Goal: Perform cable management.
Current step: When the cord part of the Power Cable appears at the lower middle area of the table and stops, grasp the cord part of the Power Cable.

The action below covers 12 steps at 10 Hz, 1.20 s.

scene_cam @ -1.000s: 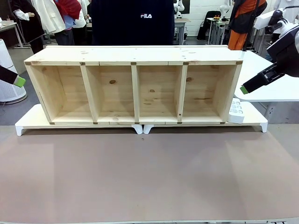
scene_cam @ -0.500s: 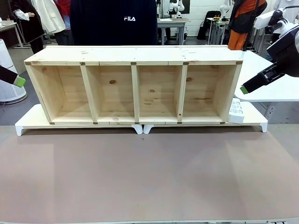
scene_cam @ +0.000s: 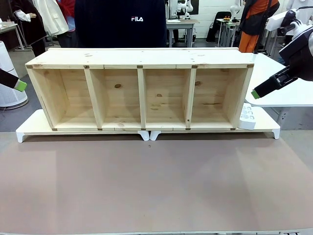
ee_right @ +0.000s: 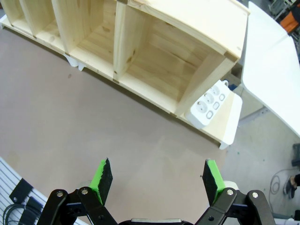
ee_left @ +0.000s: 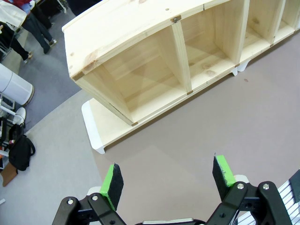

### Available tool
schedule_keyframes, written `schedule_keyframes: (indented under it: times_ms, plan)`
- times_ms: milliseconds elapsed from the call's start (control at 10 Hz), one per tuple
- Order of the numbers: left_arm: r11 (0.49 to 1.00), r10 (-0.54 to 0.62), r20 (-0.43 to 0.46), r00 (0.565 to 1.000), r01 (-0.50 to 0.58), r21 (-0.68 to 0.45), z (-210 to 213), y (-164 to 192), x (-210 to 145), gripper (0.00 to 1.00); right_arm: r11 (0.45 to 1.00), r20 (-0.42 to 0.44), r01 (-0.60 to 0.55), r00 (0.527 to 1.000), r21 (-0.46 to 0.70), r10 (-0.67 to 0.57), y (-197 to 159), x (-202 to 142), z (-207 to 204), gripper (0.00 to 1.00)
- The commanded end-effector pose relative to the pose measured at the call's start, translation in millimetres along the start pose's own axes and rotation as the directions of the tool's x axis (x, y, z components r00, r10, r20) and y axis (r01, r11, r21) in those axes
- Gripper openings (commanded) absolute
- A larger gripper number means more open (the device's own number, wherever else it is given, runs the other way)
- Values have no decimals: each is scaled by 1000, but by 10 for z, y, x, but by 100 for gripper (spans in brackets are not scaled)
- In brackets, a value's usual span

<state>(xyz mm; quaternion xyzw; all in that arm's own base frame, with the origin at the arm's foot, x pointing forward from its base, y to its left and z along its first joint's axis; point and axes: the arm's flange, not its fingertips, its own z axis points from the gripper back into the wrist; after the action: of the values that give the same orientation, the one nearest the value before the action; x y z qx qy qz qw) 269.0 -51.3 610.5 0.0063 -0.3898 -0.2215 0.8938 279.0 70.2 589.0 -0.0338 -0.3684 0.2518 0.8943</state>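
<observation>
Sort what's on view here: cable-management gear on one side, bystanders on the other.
Likely for the job: white power strip, wooden shelf, left gripper and right gripper, both open.
Just there: white side table, white cylinder, black bag on the floor.

Under and ahead of the left hand (ee_left: 166, 176), its fingers spread wide, the brown tabletop (ee_left: 187, 131) lies bare as far as the pale four-bay wooden shelf (ee_left: 131, 23). The shelf stands across the way on low white risers (ee_left: 93, 138), and its open bays, split by upright dividers, face the hands. The right hand (ee_right: 157, 176), equally spread, has the same bare stretch beneath it. Beyond it a white multi-socket power strip (ee_right: 208, 104) sits just beside the shelf's end wall. A person's dark torso (scene_cam: 122, 29) closes the far side.
</observation>
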Motion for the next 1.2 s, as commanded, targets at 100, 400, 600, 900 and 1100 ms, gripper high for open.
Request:
schedule_keyframes:
  times_ms: [100, 400, 600, 900, 1100]
  plan:
    - [1000, 0, 6, 1000, 0, 0, -17, 2, 14, 100, 1000, 1, -1, 1000, 0, 1, -1, 2, -1, 100]
    - [1000, 0, 6, 1000, 0, 0, -17, 2, 14, 100, 1000, 1, -1, 1000, 0, 1, -1, 2, -1, 100]
    - [1000, 0, 6, 1000, 0, 0, -17, 2, 14, 100, 1000, 1, -1, 1000, 0, 1, -1, 2, -1, 100]
    - [1000, 0, 6, 1000, 0, 0, -17, 2, 14, 100, 1000, 1, -1, 1000, 0, 1, -1, 2, -1, 100]
    - [1000, 0, 6, 1000, 0, 0, -17, 2, 14, 100, 1000, 1, -1, 1000, 0, 1, -1, 2, -1, 100]
